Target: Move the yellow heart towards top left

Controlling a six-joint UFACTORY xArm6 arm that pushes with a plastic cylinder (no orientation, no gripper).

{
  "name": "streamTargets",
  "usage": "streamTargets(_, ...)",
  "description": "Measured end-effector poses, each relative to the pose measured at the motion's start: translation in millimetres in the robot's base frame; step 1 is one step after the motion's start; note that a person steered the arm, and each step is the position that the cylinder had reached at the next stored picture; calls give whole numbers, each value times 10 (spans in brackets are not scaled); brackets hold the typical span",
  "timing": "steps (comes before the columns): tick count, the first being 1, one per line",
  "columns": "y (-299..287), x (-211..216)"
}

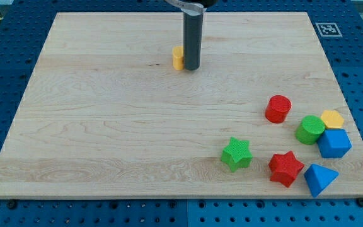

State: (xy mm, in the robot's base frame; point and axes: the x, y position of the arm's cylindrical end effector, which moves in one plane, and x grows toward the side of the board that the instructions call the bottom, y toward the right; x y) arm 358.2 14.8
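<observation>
The yellow heart (178, 57) lies on the wooden board (106, 126) near the view's top centre; only its left part shows, the rest is hidden behind the rod. My tip (191, 67) rests on the board right against the heart's right side. The dark rod rises straight up from there to the view's top edge.
A cluster of blocks lies at the view's bottom right: a red cylinder (278, 108), a green cylinder (309, 130), a yellow block (333, 119), a blue block (334, 143), a green star (236, 154), a red star (285, 168) and a blue triangle (320, 178).
</observation>
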Motion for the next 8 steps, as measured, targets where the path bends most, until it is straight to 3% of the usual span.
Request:
streamTargets(4,-1162,-185)
streamTargets(8,-802,-228)
